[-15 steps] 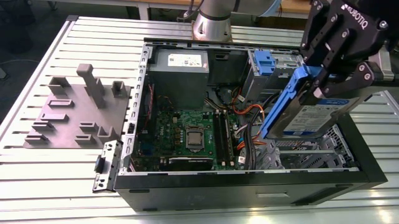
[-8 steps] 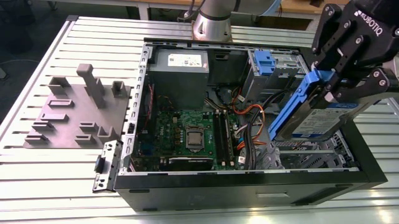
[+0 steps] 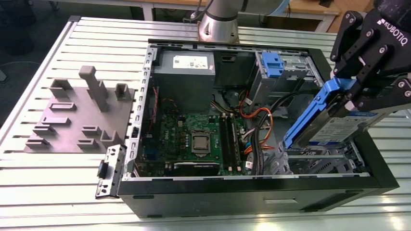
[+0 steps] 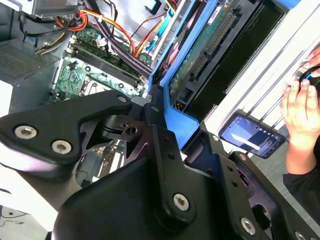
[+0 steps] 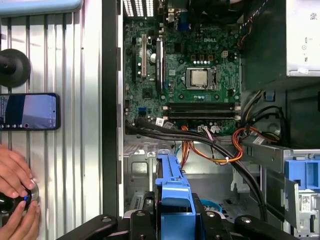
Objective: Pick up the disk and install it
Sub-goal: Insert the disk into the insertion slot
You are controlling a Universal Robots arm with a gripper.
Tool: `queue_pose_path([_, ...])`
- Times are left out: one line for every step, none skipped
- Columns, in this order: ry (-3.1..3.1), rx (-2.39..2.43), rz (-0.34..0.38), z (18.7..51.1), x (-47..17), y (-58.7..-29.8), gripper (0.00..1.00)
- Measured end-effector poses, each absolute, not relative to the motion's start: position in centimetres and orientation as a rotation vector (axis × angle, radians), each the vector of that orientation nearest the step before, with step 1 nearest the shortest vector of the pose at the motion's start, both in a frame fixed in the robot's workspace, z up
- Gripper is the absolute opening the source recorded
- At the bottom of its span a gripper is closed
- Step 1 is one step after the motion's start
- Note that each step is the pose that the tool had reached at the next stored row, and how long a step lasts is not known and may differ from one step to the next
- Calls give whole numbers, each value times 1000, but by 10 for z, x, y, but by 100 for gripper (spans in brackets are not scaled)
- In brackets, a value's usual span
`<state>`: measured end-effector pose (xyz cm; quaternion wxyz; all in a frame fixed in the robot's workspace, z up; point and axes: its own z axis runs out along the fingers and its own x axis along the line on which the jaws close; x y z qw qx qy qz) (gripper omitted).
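Gripper (image 3: 359, 91) clamped on the disk (image 3: 324, 122) by its blue frame, held tilted above the open computer case (image 3: 257, 192); long axis slanted down toward the empty drive cage (image 3: 321, 161) directly beneath, lower end nearest it.

Even, bright indoor light throughout; soft shadows inside the case (image 3: 378, 178); close gripper (image 4: 165, 150) slightly blurred.

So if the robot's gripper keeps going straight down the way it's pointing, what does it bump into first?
Probably the metal drive bay in the computer case's corner. The gripper holds the disk tilted above it; the disk's lower end would likely touch first, though depth is unclear.
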<state>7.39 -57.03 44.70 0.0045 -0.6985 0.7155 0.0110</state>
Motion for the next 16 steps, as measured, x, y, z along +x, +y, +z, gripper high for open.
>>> queue_pose_path([2241, -2188, 34, 447, 75, -571, 36])
queue_pose_path([2241, -2188, 34, 446, 75, -571, 36])
queue_pose_path([2241, -2188, 34, 445, 76, -571, 36])
queue_pose_path([2241, -2188, 34, 445, 76, -571, 36])
queue_pose_path([2241, -2188, 34, 444, 77, -571, 36])
queue_pose_path([2242, -2188, 34, 444, 77, -571, 36])
queue_pose_path([2242, -2188, 34, 443, 77, -571, 36])
queue_pose_path([2241, -2188, 34, 442, 77, -571, 36])
queue_pose_path([2241, -2188, 34, 441, 77, -571, 36])
queue_pose_path([2241, -2188, 34, 440, 77, -571, 36])
queue_pose_path([2241, -2188, 34, 439, 77, -572, 36])
queue_pose_path([2241, -2188, 34, 438, 78, -572, 36])
queue_pose_path([2241, -2188, 34, 437, 78, -572, 36])
queue_pose_path([2241, -2188, 34, 436, 78, -572, 36])
queue_pose_path([2241, -2188, 34, 436, 78, -572, 36])
queue_pose_path([2241, -2188, 34, 435, 78, -572, 36])
